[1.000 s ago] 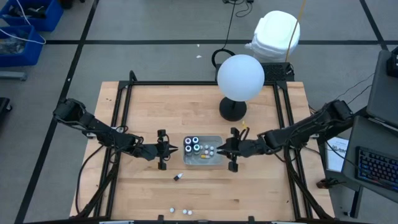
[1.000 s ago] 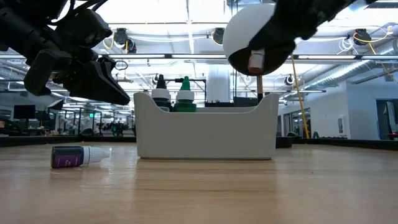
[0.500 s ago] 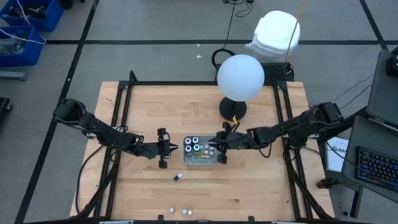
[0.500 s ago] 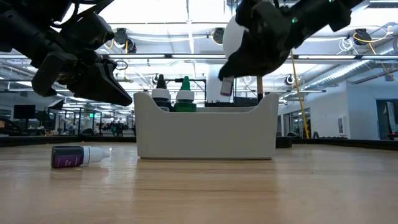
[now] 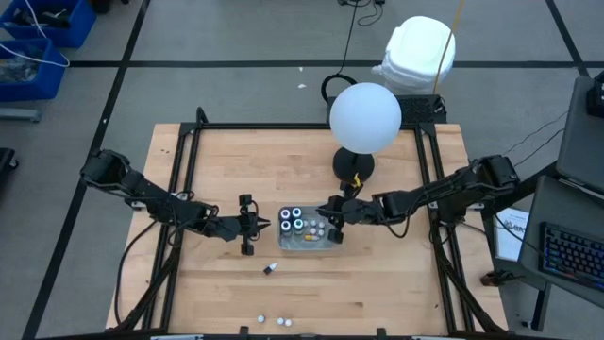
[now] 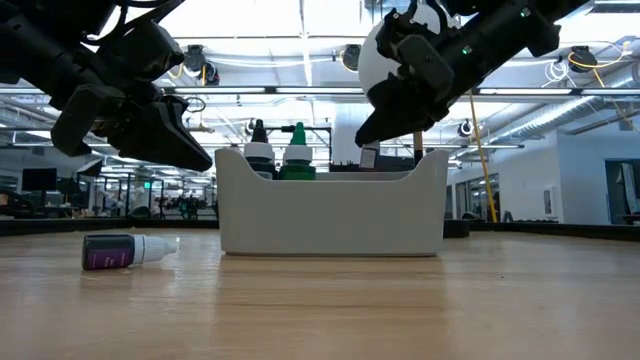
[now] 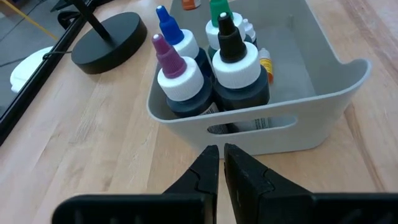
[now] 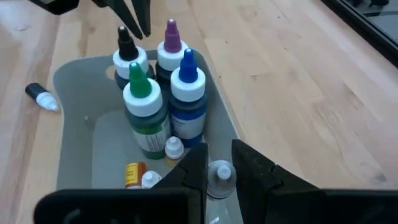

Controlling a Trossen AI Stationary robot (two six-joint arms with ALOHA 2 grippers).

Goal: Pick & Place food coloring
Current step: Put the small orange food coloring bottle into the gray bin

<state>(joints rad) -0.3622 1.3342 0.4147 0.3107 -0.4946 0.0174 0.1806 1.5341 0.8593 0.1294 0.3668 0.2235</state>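
Observation:
A pale bin [image 5: 307, 243] in the middle of the table holds several food coloring bottles [image 8: 158, 87]: white collars with black, purple, blue and green tips, standing upright, and tiny ones [image 8: 134, 174] on its floor. Another bottle [image 5: 270, 269] with a purple label lies on its side on the wood [image 6: 125, 250]. My right gripper [image 5: 326, 224] hangs over the bin's right end, shut on a small bottle. My left gripper [image 5: 257, 225] hovers shut and empty just left of the bin's slotted wall [image 7: 249, 127]. My right gripper pinches a small white-capped bottle [image 8: 219, 174] between its two fingers. The fingers slant down from the table's right side. The bottle's lower end [image 6: 368, 157] hangs below the fingers, at the height of the bin's rim, clear of the table.
A lamp with a white globe [image 5: 365, 116] stands on a black round base [image 5: 353, 165] behind the bin. Black frame rails [image 5: 189, 170] run along the table's sides. A few tiny whitish pieces [image 5: 272, 321] lie near the front edge.
My right gripper has gone toward the table's left edge and down with the small bottle, from beside the bin's right wall to above its right end. The bottle has sunk to the bin's rim.

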